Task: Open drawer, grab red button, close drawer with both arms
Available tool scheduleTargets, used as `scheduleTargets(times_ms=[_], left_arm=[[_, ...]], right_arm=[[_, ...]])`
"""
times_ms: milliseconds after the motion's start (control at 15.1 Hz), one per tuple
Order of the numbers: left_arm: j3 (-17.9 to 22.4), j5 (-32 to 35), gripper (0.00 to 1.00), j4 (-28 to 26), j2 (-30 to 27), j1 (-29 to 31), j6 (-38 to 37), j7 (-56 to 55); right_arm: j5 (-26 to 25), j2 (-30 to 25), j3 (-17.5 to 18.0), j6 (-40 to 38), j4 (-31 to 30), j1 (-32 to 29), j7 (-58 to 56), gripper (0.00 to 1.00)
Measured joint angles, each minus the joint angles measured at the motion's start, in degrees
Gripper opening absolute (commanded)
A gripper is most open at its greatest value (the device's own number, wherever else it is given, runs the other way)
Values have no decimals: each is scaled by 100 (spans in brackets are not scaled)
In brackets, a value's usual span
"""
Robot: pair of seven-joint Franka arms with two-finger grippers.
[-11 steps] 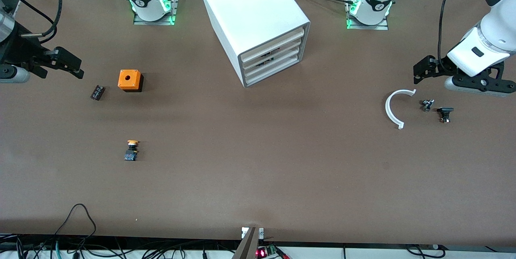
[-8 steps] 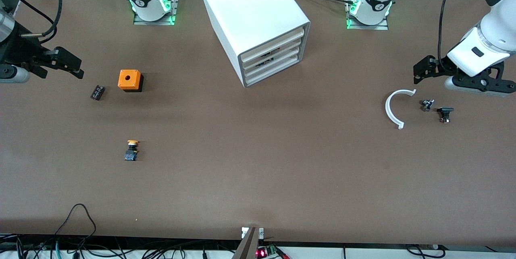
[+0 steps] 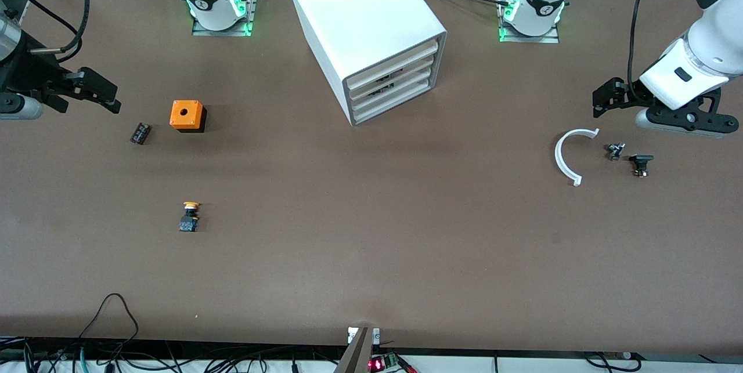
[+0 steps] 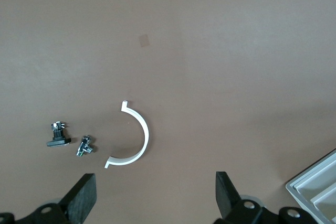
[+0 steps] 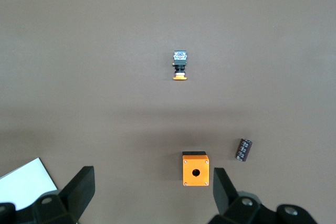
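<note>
The white cabinet (image 3: 365, 19) stands between the two arm bases with all four drawers shut. A middle drawer (image 3: 390, 79) shows a cream front with a dark gap above it. The red button is hidden. My left gripper (image 3: 603, 100) hangs open over the table at the left arm's end, above a white arc piece (image 4: 137, 135); in its wrist view the left gripper (image 4: 155, 200) holds nothing. My right gripper (image 3: 101, 94) hangs open at the right arm's end, and in its wrist view the right gripper (image 5: 152, 192) is empty beside an orange box (image 5: 195, 169).
The orange box (image 3: 187, 115) and a small black cylinder (image 3: 140, 133) lie near the right gripper. A yellow-orange capped button (image 3: 189, 217) lies nearer the front camera. The white arc (image 3: 564, 155) and two small metal parts (image 3: 615, 151) (image 3: 640, 164) lie under the left gripper.
The left gripper has shifted slightly toward the cabinet. The right arm and all objects have not moved.
</note>
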Motion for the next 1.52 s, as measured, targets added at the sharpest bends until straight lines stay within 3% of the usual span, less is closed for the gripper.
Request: scheduleTargets(times_ms=[727,1058,1521], left_arm=[[-380,-276,100,2,17,-39,-139,20],[-463,-2152,100,-13,455,-174,-677,248],[-441,-4604,98,-355,1462,-149,-979,2854]], right_arm=[[17,224,33,4,11,20,-2,100],[20,572,40,36,9,51,-3,100],[22,1127,49,36,2,83,-3,100]])
